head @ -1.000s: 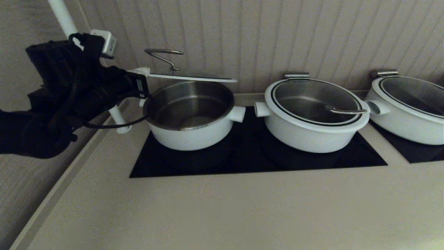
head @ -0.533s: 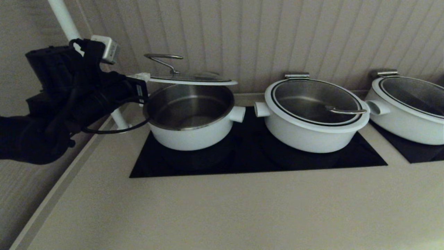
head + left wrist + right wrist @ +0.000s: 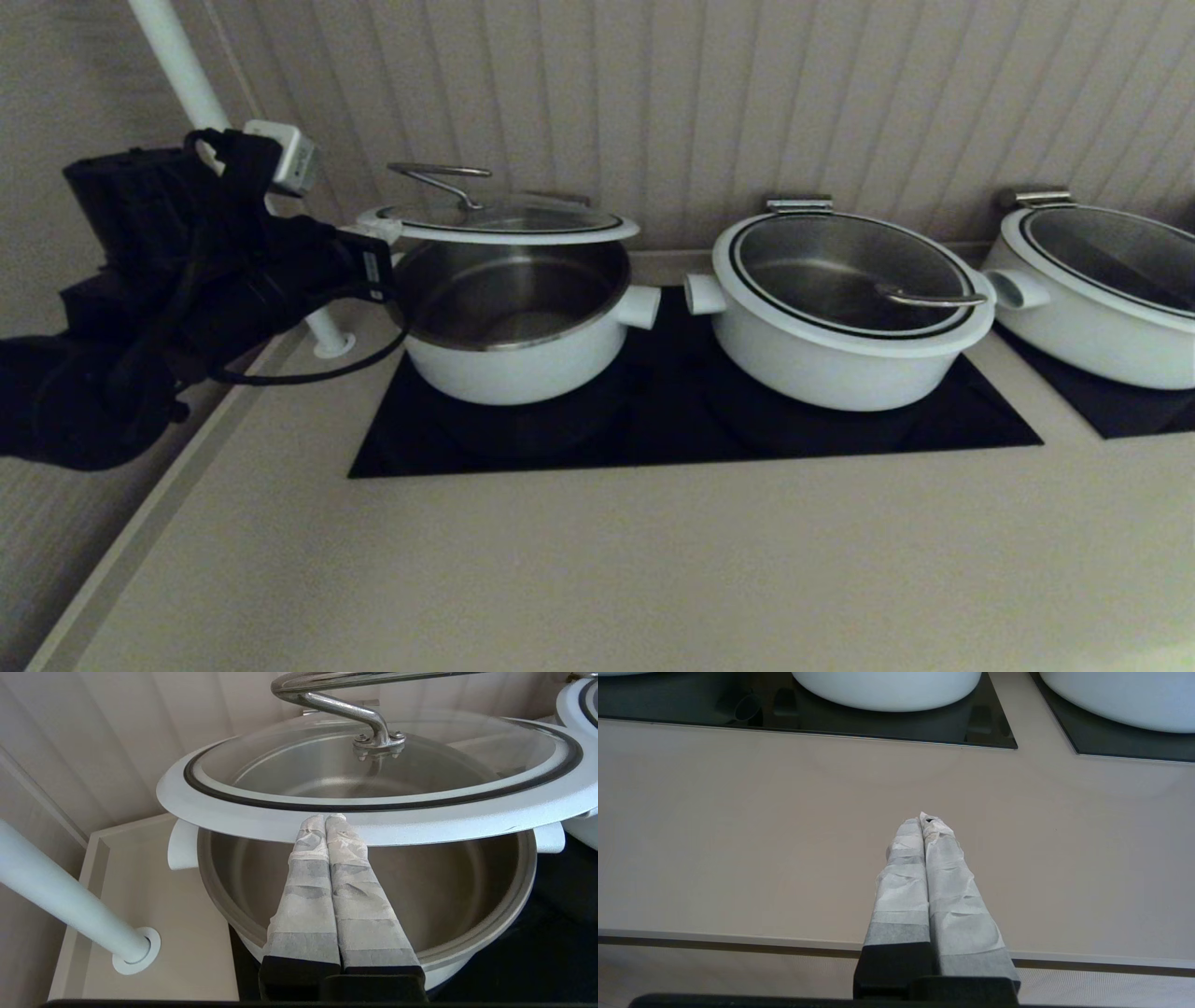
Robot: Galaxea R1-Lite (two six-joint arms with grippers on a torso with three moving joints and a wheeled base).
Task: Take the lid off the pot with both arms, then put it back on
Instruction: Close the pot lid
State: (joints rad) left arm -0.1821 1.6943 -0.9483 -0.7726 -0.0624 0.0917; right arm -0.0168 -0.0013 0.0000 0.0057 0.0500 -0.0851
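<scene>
I've got the left gripper [image 3: 325, 817] touching the near white rim of the lid [image 3: 499, 222], taped fingers [image 3: 306, 891] pressed together w/ nothing pinched between the tips. Lid hangs just above the pot [image 3: 509, 313], roughly level, not seated; gap shows betw. rim and pot mouth in the left wrist view. Pot interior is bare steel, nothing in it that I can see. Pot sits on the left side of the black cooktop [image 3: 672, 439]. Beside it, touching-close at the handles, a wider pot [image 3: 840, 313] w/ its own lid on; third pot [image 3: 1102, 289] at far right, also lidded. Right gripper [image 3: 923, 817] is shut on nothing, over the beige counter [image 3: 738, 835], well apart from the lid.
</scene>
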